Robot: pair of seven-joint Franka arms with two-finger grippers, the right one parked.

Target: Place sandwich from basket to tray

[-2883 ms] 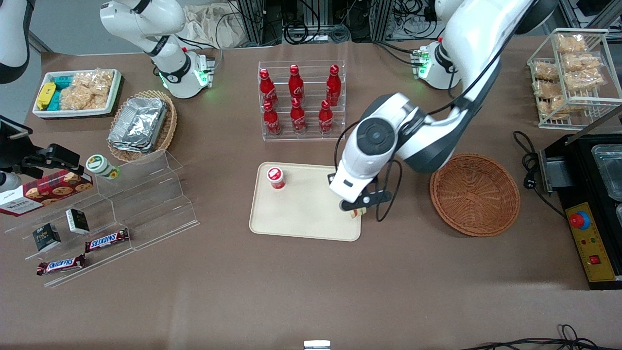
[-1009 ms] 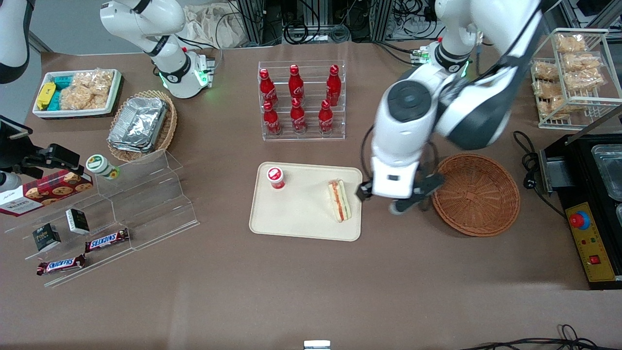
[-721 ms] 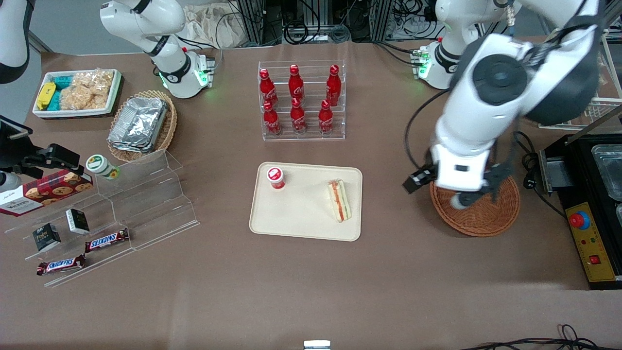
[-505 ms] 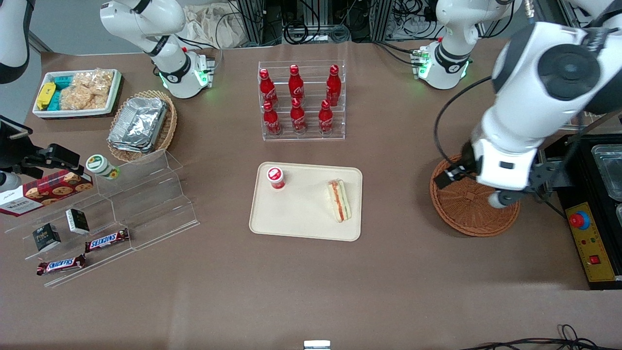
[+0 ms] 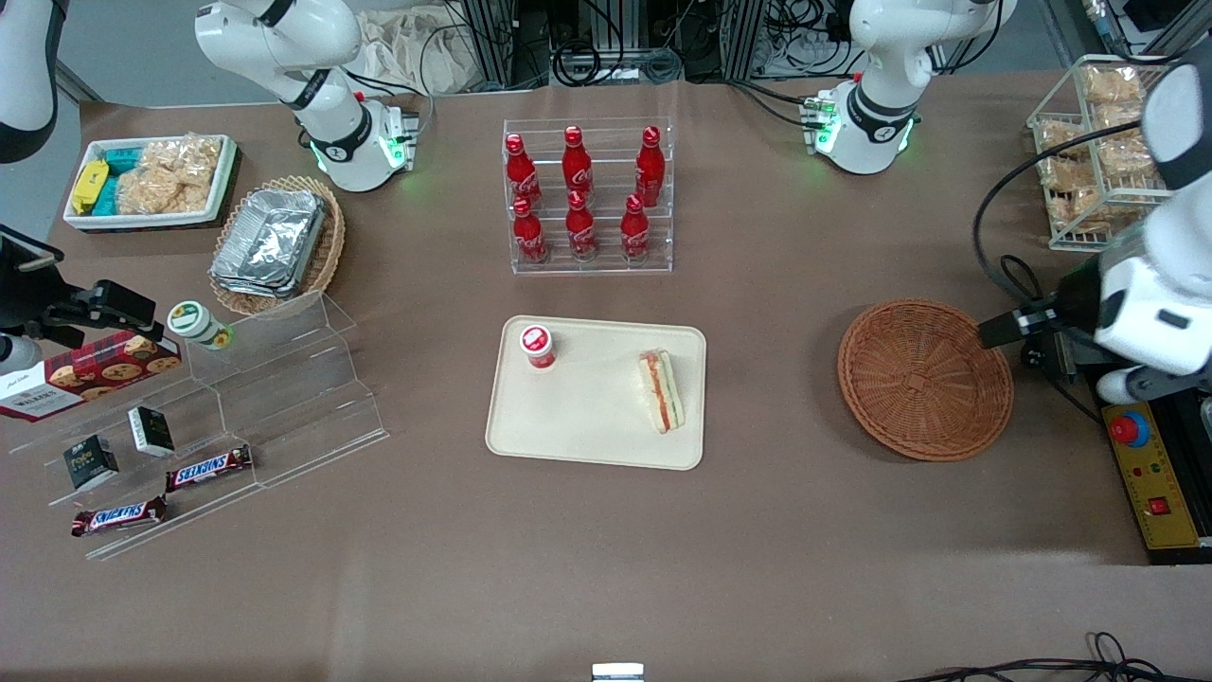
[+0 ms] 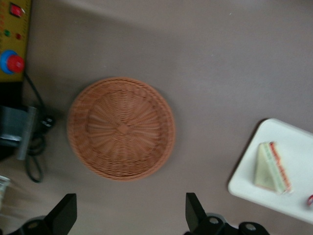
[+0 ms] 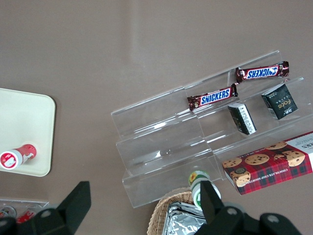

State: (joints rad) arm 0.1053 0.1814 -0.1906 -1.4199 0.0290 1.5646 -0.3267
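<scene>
The sandwich [image 5: 661, 390] lies on its side on the cream tray [image 5: 587, 431], near the tray edge closest to the basket. It also shows in the left wrist view [image 6: 273, 168], on the tray [image 6: 299, 147]. The round reddish-brown basket [image 5: 925, 379] is empty, as the left wrist view [image 6: 121, 129] also shows. My left gripper [image 5: 1125, 381] hangs high beside the basket, short of the black control box at the working arm's end of the table. In the left wrist view the gripper [image 6: 129, 220] is open wide and holds nothing.
A small red-capped bottle [image 5: 538, 346] lies on the tray. A rack of red cola bottles [image 5: 587, 194] stands farther from the camera than the tray. A control box with a red button [image 5: 1129, 429] and a wire snack rack [image 5: 1108, 142] flank the basket. An acrylic stepped shelf [image 5: 237, 398] stands toward the parked arm's end.
The gripper let the sandwich go on the tray, rose, and swept over the basket toward the working arm's end. The sandwich now lies still on the tray.
</scene>
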